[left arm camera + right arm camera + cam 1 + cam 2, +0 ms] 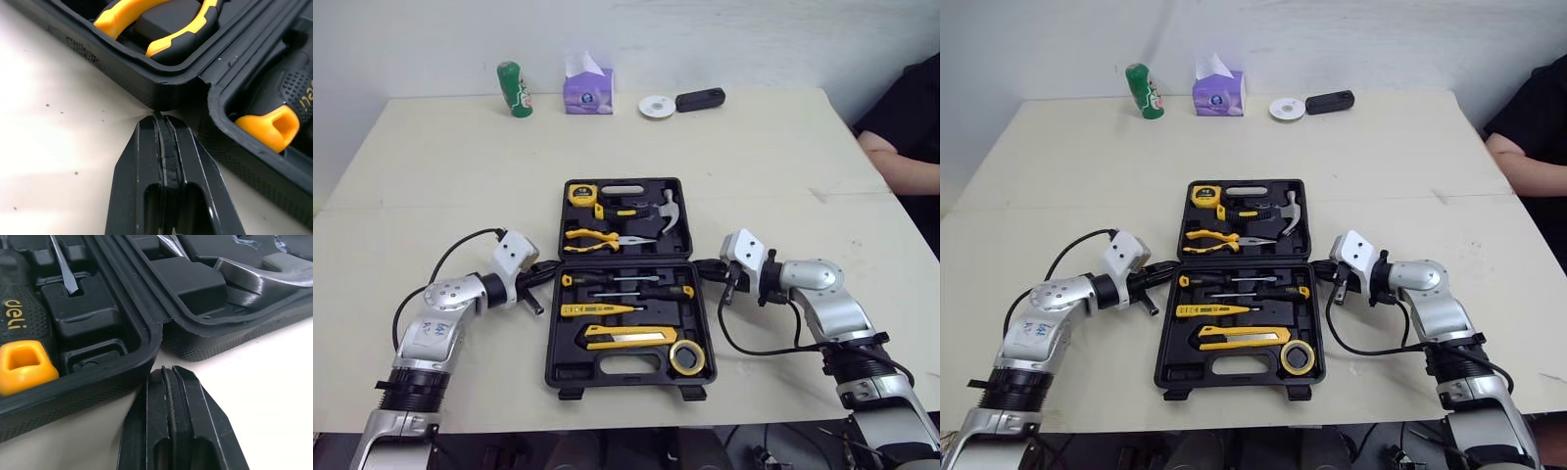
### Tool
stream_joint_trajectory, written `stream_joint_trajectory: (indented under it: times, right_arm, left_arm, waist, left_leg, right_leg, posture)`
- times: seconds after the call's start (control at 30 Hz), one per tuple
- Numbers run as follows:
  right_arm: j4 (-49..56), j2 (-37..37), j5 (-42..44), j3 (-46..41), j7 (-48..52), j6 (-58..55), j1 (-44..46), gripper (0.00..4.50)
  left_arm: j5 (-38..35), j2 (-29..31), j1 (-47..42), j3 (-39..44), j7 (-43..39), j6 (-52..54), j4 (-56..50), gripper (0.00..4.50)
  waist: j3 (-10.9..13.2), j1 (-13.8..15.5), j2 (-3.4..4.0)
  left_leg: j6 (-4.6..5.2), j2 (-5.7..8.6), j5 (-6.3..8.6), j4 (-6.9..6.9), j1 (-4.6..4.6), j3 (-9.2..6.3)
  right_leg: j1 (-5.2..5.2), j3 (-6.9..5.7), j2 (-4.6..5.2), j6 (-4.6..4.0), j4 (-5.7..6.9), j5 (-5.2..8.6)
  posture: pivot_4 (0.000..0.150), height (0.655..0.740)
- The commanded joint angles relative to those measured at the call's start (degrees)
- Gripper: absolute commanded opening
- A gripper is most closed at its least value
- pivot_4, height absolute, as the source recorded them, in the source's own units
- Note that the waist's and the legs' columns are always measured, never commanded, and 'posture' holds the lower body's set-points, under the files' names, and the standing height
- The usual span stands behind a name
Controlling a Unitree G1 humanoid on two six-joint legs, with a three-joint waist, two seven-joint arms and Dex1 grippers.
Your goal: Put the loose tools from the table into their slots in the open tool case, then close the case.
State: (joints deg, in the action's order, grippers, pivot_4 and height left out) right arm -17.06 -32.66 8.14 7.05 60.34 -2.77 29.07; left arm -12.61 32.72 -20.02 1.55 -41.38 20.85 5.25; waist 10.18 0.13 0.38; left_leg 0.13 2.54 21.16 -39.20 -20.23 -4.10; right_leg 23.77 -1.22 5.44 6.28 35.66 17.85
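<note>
A wide pale counter (431, 166) takes up most of what I see from the head camera. A black tool case (628, 262) lies open and flat near the middle of it, with one half farther from me and one half nearer, joined at a hinge line.

At the counter's far right edge sits a person in a dark top, one forearm (901, 166) resting on the counter.

My two arms reach in from either side of the case. The left gripper (546, 271) points at the case's left side, level with the hinge. In the left wrist view its fingers (146, 147) are pressed together with nothing between them, their tips almost at the case's corner. The right gripper (707, 266) mirrors this on the right side. Its fingers (186, 396) are also pressed together and empty, just beside the case's rim.

Every tool I can see lies in a slot. The far half holds a hammer (651, 211), yellow-handled pliers (597, 237) and a yellow tape measure (581, 193). The near half holds two screwdrivers (626, 279), a yellow tester (602, 309), a yellow utility knife (631, 338) and a roll of tape (687, 356) in the near right corner.

Along the counter's far edge stand a purple tissue box (588, 90), a green bottle (515, 89), a small black object (700, 99) and a white disc (657, 106).
</note>
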Motion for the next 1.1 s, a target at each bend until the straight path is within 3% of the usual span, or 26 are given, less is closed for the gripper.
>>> stream_joint_trajectory:
  times: [0.03, 0.47, 0.87, 1.1]
  right_arm:
    - [4.38, 1.84, 0.65, 1.64, 1.03, 0.35, 0.71, 0.0]
    - [9.86, 0.58, -0.97, 3.74, 4.11, 1.51, -1.94, 0.0]
    - [14.66, -1.58, 1.07, 2.51, 6.17, -3.55, -6.32, 0.0]
    - [11.62, -1.57, 0.37, 2.35, 6.42, -3.84, -6.33, 0.0]
  left_arm:
    - [1.18, -2.15, -2.45, -2.12, 0.08, -2.14, 1.06, 0.03]
    - [-1.84, -0.75, 3.94, -2.85, -7.97, -1.78, -7.38, 0.03]
    - [-3.95, 0.7, 12.25, -1.4, -7.03, 5.21, -18.04, 0.03]
    - [-1.39, 1.51, 12.91, -0.47, -4.92, 4.64, -17.04, 0.03]
  waist:
    - [0.0, -0.01, 0.0]
    - [0.0, -0.23, 0.0]
    - [-0.01, -0.18, 0.0]
    - [-0.03, -0.17, -0.03]
  left_leg:
    - [0.0, 0.0, 0.0, 0.0, 0.0, 0.0]
    - [0.03, 0.05, -0.02, 0.07, 0.0, -0.01]
    - [0.04, 0.04, -0.01, 0.07, 0.05, -0.01]
    - [0.04, 0.04, -0.01, 0.07, 0.07, -0.01]
  right_leg:
    - [0.0, 0.0, 0.0, 0.0, 0.01, 0.0]
    - [0.03, 0.02, 0.04, 0.0, 0.05, 0.0]
    - [-0.02, 0.08, 0.04, 0.0, 0.01, 0.0]
    - [-0.04, 0.08, 0.04, 0.0, -0.03, 0.0]
  posture:
    - [0.15, 0.74]
    - [0.15, 0.74]
    - [0.15, 0.74]
    - [0.15, 0.74]
